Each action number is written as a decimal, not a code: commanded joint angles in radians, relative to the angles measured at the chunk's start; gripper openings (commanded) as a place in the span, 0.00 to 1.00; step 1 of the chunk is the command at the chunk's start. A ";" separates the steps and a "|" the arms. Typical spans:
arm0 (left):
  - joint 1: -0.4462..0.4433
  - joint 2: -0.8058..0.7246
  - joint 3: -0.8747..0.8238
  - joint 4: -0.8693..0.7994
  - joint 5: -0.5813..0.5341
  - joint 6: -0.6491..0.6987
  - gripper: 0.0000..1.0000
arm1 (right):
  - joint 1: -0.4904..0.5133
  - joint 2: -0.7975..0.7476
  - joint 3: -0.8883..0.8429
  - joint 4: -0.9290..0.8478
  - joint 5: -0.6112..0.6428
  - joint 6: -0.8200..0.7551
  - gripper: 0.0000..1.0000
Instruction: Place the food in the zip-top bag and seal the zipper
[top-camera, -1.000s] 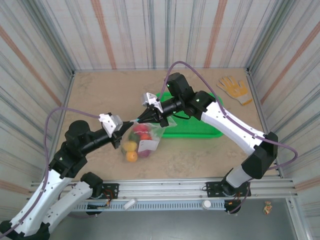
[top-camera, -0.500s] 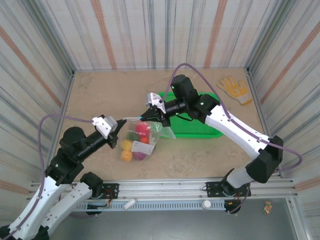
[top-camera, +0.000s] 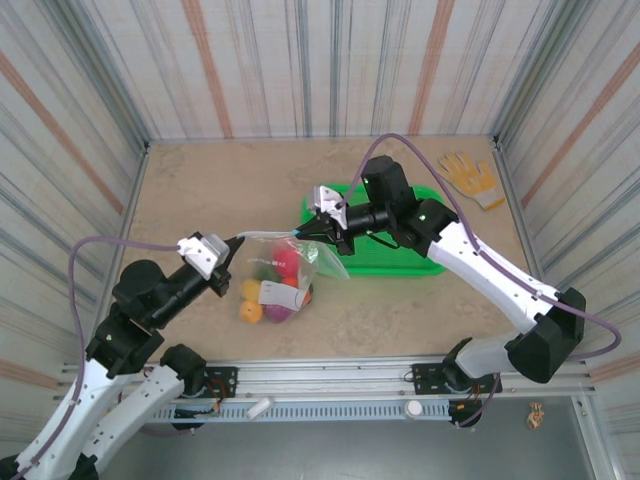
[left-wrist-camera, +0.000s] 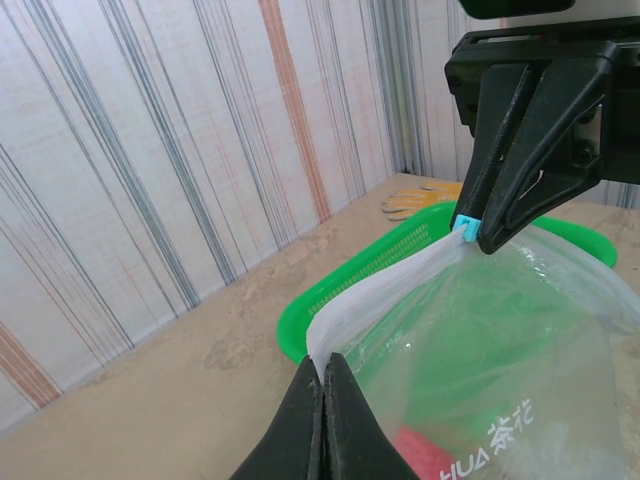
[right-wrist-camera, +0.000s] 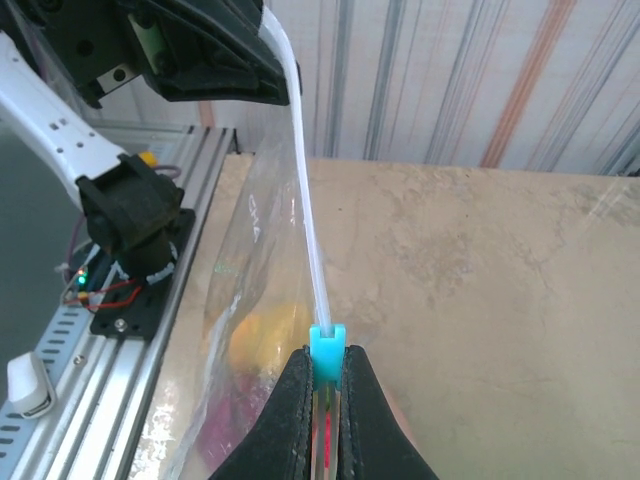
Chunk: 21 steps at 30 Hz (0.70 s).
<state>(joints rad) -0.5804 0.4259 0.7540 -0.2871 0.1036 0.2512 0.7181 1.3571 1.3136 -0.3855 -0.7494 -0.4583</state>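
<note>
**Top view:** the clear, crinkly plastic zip-top bag (top-camera: 290, 285) hangs between the arms with the small coloured toy food (top-camera: 283, 264) inside. Its thin clear zipper strip (top-camera: 270, 234) runs left to right, the left gripper (top-camera: 238, 243) at one end and the right gripper (top-camera: 304, 232) partway along. The green mesh basket (top-camera: 400, 258) lies behind.

**Left wrist:** the jaws are closed on the strip's end.

**Right wrist:** the jaws pinch the small blue slider (right-wrist-camera: 327, 345). Sealing, I judge, means travel along the strip.

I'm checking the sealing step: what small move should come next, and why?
Probably let go of the slider and re-grip the zip-top bag's mouth further right: the right gripper pinches the blue slider partway along the zipper, the left gripper one end; it isn't fully closed yet, food inside.
</note>
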 joint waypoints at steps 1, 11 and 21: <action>0.037 -0.090 0.034 0.069 -0.295 0.025 0.00 | -0.120 -0.074 -0.061 -0.151 0.186 0.042 0.00; 0.037 -0.095 0.039 0.088 -0.252 0.025 0.00 | -0.137 -0.102 -0.069 -0.140 0.138 0.072 0.00; 0.037 -0.054 0.029 0.122 0.012 -0.041 0.00 | -0.082 -0.055 -0.016 -0.120 0.029 0.080 0.24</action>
<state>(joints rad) -0.5533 0.3912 0.7528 -0.2737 0.0937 0.2379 0.6392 1.2793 1.2663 -0.4404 -0.7322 -0.3943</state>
